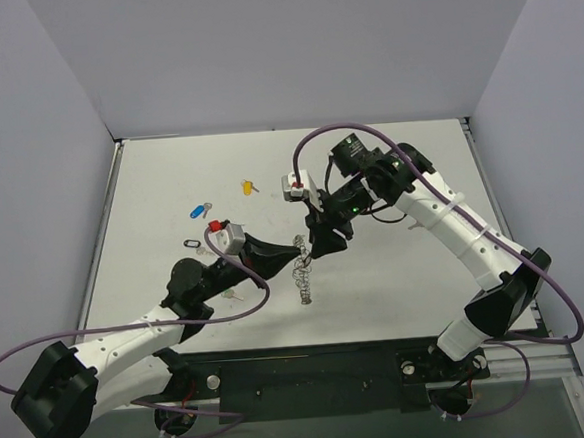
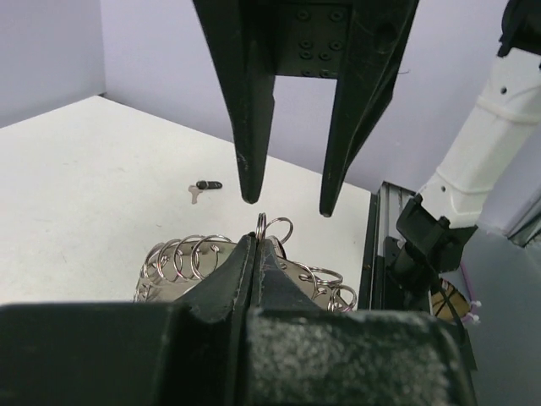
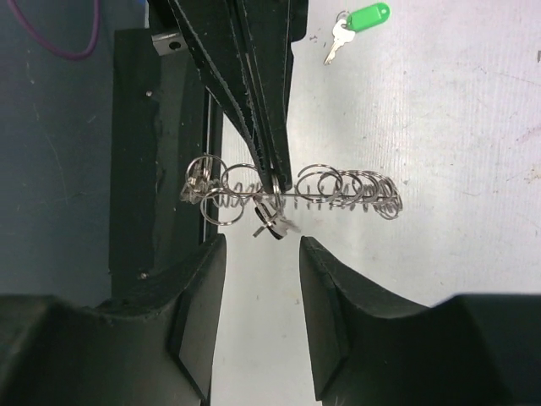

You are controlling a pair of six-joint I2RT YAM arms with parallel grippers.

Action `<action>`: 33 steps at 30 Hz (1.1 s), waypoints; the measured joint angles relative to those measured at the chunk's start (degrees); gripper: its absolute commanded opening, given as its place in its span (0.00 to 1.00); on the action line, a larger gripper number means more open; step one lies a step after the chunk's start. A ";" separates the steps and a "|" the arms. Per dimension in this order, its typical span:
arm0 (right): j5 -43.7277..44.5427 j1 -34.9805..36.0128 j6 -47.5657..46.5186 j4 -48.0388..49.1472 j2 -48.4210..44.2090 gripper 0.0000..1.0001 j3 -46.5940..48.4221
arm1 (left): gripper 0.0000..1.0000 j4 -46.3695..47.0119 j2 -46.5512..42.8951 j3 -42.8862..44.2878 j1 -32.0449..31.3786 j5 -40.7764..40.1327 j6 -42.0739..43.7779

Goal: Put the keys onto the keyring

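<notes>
Right wrist: coiled slvr wire keyring

The keyring is seen as bright polished silver wire, with glints along its loops. The keys are made of duller silver metal, with smooth plastic ends: a glossy green head, a blue head and a yellow head. The table is finished in matt white and is faintly scuffed. The right gripper and left gripper are formed in matt black plastic, finely ridged at the edges. The arm shells are covered in smooth white plastic, and the cables in purple sheathing.
</notes>
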 measured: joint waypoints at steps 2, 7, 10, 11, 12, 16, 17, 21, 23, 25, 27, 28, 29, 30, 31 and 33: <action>-0.48 0.04 2.54 1.44 -0.37 0.36 0.00 | 0.00 1.25 -0.46 -0.61 0.39 -1.60 -2.05; -0.61 0.52 10.93 6.80 -1.05 0.36 0.00 | 0.00 2.82 -1.38 -1.29 0.59 -5.81 -5.88; 0.87 1.29 14.97 9.60 -1.05 0.35 0.00 | 0.00 3.61 -1.62 -1.36 0.59 -7.80 -7.45; 1.60 1.66 16.13 10.43 -1.05 0.34 0.00 | 0.00 3.91 -1.62 -1.42 0.59 -8.26 -7.82; 2.16 1.95 17.05 11.06 -1.05 0.33 0.00 | 0.00 4.37 -1.62 -1.60 0.59 -8.87 -8.37; 4.07 2.36 19.39 12.70 -1.05 0.28 0.00 | 0.00 6.82 -1.62 -2.51 0.61 -10.99 -10.32; 4.44 2.36 19.80 12.98 -1.05 0.26 0.00 | 0.00 7.37 -1.62 -2.73 0.61 -11.56 -10.69; 5.18 2.36 20.87 13.55 -1.05 0.19 0.00 | 0.00 9.99 -1.62 -4.15 0.76 -13.55 -12.07; 5.40 2.36 21.07 13.75 -1.05 0.17 0.00 | 0.00 10.78 -1.62 -4.81 0.98 -14.25 -12.68; 5.49 2.36 21.16 13.92 -1.05 0.16 0.02 | 0.00 11.47 -1.55 -5.11 1.11 -14.80 -13.33; 5.70 2.36 21.27 14.08 -1.03 0.16 0.09 | 0.00 12.61 -1.42 -5.33 1.29 -15.06 -13.88; 5.88 2.38 21.29 14.21 -1.03 0.16 0.13 | 0.00 13.07 -1.36 -5.40 1.36 -15.15 -14.19; 5.95 2.38 21.29 14.32 -1.01 0.16 0.17 | 0.00 13.49 -1.29 -5.46 1.40 -15.28 -14.51; 6.10 2.49 21.29 14.40 -0.96 0.17 0.22 | 0.00 13.90 -1.16 -5.49 1.46 -15.32 -14.75; 6.25 2.58 21.29 14.51 -0.92 0.17 0.28 | 0.00 14.25 -1.05 -5.53 1.51 -15.37 -14.99; 6.51 2.75 21.31 14.71 -0.83 0.19 0.31 | 0.00 14.69 -0.98 -5.64 1.68 -15.39 -15.26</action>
